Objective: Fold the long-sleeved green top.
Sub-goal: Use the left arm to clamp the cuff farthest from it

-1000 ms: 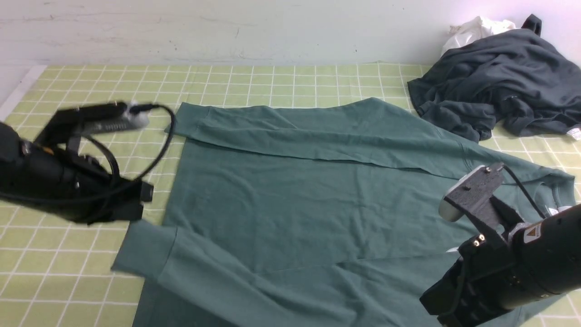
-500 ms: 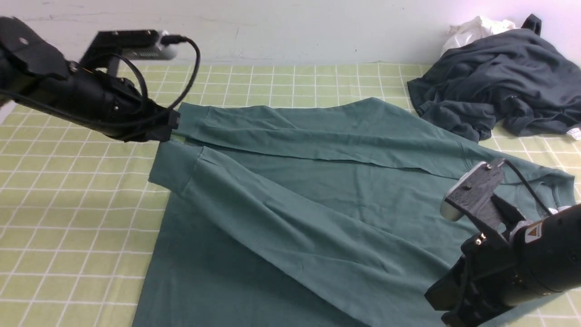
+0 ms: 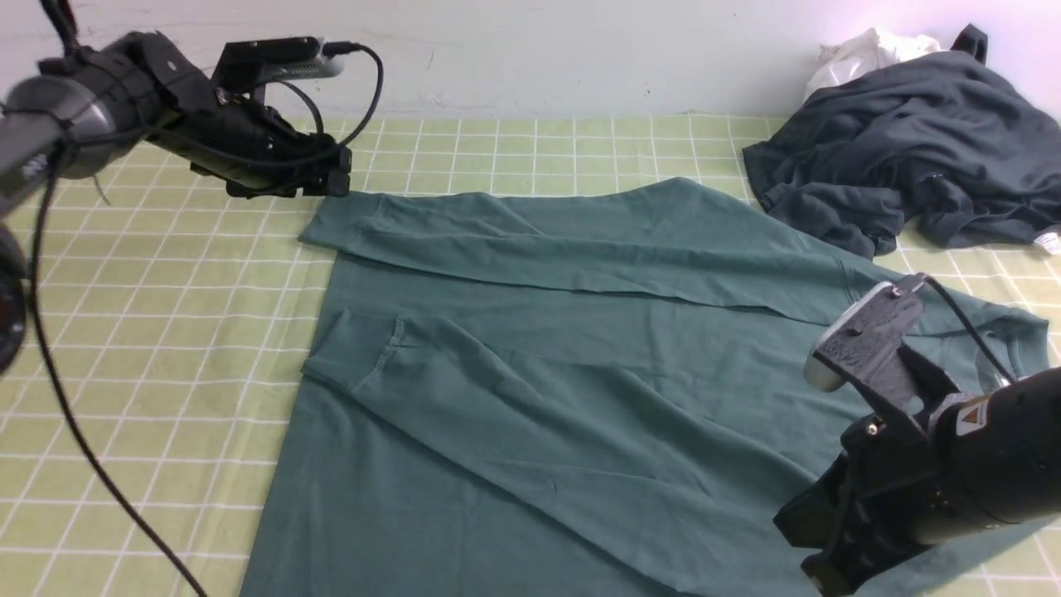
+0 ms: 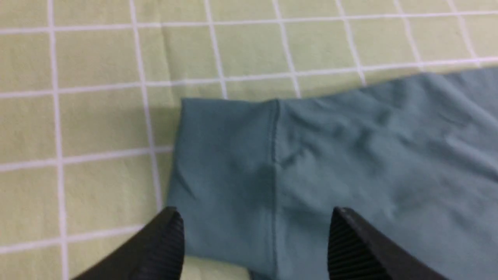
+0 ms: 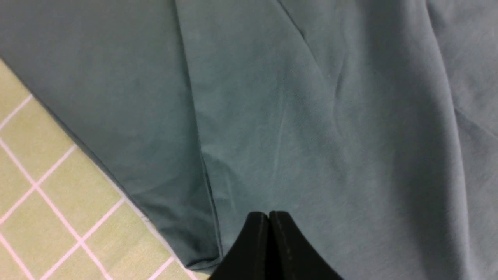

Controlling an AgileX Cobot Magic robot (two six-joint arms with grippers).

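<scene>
If brushed from low down, could bunch up: green long-sleeved top (image 3: 580, 356), flat across mid-frame on desk (image 3: 124, 332). Left claw (image 3: 338, 176), upper left, wide open, empty. Right claw (image 5: 268, 217), lower right, shut tight, seems empty.

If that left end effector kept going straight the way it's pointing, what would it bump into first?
Probably the sleeve cuff of the green long-sleeved top: the wrist view shows it lying straight ahead of the open left end effector. Distance is unclear.
</scene>
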